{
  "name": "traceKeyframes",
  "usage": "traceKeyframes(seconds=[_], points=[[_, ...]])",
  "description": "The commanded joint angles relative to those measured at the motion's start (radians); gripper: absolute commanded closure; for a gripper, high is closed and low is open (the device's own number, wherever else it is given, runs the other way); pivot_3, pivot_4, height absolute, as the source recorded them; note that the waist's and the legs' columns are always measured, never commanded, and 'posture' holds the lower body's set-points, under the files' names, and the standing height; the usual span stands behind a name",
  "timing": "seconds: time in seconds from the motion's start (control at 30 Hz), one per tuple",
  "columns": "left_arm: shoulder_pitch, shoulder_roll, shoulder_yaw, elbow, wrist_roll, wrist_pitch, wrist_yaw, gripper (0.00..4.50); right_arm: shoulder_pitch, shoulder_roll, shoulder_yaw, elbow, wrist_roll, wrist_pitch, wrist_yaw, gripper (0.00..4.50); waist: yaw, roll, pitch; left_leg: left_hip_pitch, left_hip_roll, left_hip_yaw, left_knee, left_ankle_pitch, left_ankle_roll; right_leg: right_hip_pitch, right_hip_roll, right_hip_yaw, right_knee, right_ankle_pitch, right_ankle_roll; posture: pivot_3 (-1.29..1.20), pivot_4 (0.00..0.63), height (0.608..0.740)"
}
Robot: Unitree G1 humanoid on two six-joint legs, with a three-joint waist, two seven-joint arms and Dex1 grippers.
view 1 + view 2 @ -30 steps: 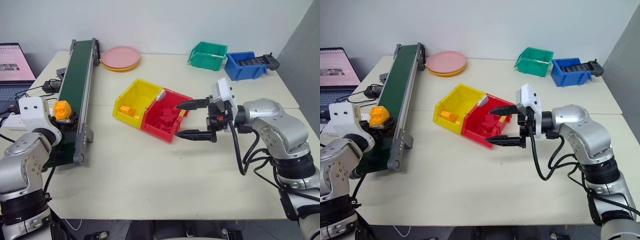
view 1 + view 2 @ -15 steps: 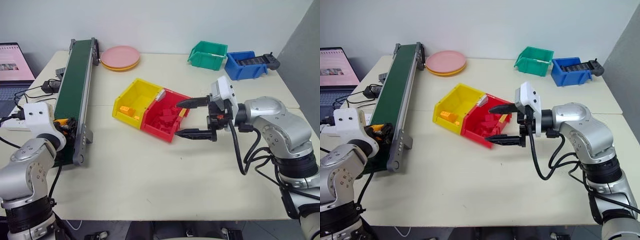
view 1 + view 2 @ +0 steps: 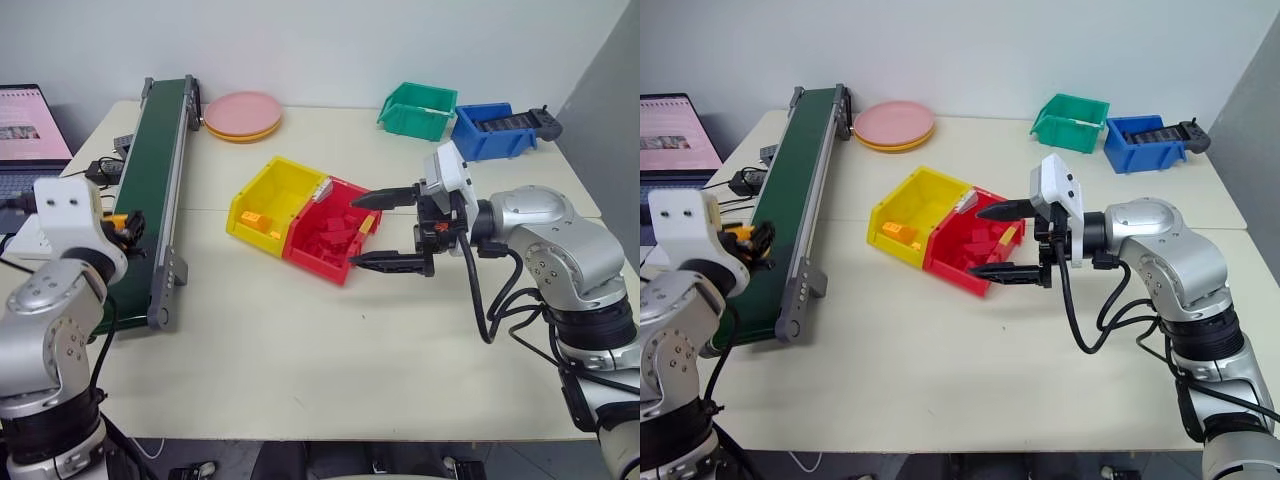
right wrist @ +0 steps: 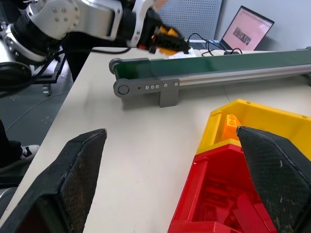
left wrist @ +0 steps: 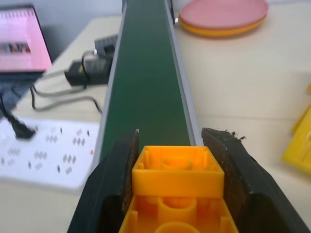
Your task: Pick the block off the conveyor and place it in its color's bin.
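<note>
Progress of the sorting task. The left pincer [image 5: 177,194] is closed on the block [image 5: 177,182], an orange-yellow studded brick clamped between its two black fingers and held above the near end of the conveyor [image 3: 150,170], clear of the dark green belt. The pick therefore appears complete; what remains is the carry across the tabletop [image 3: 300,340] to the yellow bin [image 3: 275,190] and the release.

The right pincer [image 3: 392,230] hangs with its fingers wide apart and nothing between them, just in front of the red bin [image 3: 345,270].

Containers. The yellow bin stands touching the red bin, side by side near the middle of the tabletop; it already holds at least one orange-yellow brick (an exact count cannot be made out). The red bin holds a heap of red bricks. The green bin [image 3: 415,105] and the blue bin [image 3: 490,135] stand together at the far right, well apart from the others; the blue one holds a dark object, and the green bin's contents cannot be told. Pink plates [image 3: 241,115] lie stacked beside the conveyor's far end.
</note>
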Motion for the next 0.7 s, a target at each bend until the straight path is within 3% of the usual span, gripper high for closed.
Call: traceKeyframes(seconds=[0.03, 0.13, 0.3, 0.43, 0.6, 0.67, 0.7], points=[[-0.104, 0.005, -0.120, 0.055, -0.007, -0.056, -0.085, 2.79, -0.004, -0.015, -0.043, -0.035, 0.006, -0.007, -0.020, 0.00, 0.002, 0.000, 0.000, 0.000, 0.000, 0.000, 0.000, 0.000, 0.000, 0.000, 0.000, 0.000, 0.000, 0.000, 0.000, 0.00, 0.150, 0.740], [-0.241, -0.043, -0.268, 0.207, 0.032, -0.141, -0.156, 2.79, 0.026, -0.035, -0.074, -0.067, 0.008, 0.008, -0.061, 0.00, 0.011, 0.000, 0.000, 0.000, 0.000, 0.000, 0.000, 0.000, 0.000, 0.000, 0.000, 0.000, 0.000, 0.000, 0.000, 0.00, 0.150, 0.740], [-0.377, -0.108, -0.401, 0.447, 0.095, -0.278, -0.248, 2.79, 0.072, -0.074, -0.130, -0.119, 0.008, 0.048, -0.136, 0.00, 0.015, 0.000, 0.000, -0.002, 0.000, 0.002, 0.000, 0.001, -0.002, -0.002, 0.000, 0.002, 0.000, 0.000, 0.000, 0.00, 0.150, 0.740], [-0.463, -0.147, -0.454, 0.660, 0.147, -0.403, -0.320, 2.79, 0.115, -0.117, -0.190, -0.180, 0.025, 0.087, -0.188, 0.00, 0.017, 0.000, 0.000, -0.014, 0.000, 0.003, 0.004, 0.002, -0.004, -0.014, 0.000, 0.002, 0.004, 0.000, 0.000, 0.00, 0.150, 0.740], [-0.501, -0.168, -0.451, 0.771, 0.174, -0.478, -0.356, 2.79, 0.147, -0.122, -0.204, -0.229, 0.042, 0.115, -0.229, 0.00, 0.011, 0.000, 0.000, -0.018, 0.001, 0.004, 0.011, 0.001, -0.001, -0.017, 0.002, 0.003, 0.007, 0.000, 0.000, 0.00, 0.150, 0.740], [-0.510, -0.172, -0.448, 0.799, 0.178, -0.496, -0.372, 2.07, 0.161, -0.123, -0.207, -0.247, 0.050, 0.123, -0.243, 0.00, 0.014, 0.000, 0.000, -0.018, 0.001, 0.003, 0.012, 0.000, 0.000, -0.017, 0.001, 0.002, 0.010, 0.000, 0.000, 0.00, 0.150, 0.740], [-0.514, -0.174, -0.446, 0.809, 0.179, -0.502, -0.378, 2.03, 0.166, -0.125, -0.208, -0.253, 0.054, 0.126, -0.248, 0.00, 0.015, 0.000, 0.000, -0.017, 0.001, 0.003, 0.013, 0.000, 0.000, -0.017, 0.001, 0.002, 0.011, 0.000, 0.000, 0.00, 0.150, 0.740]])
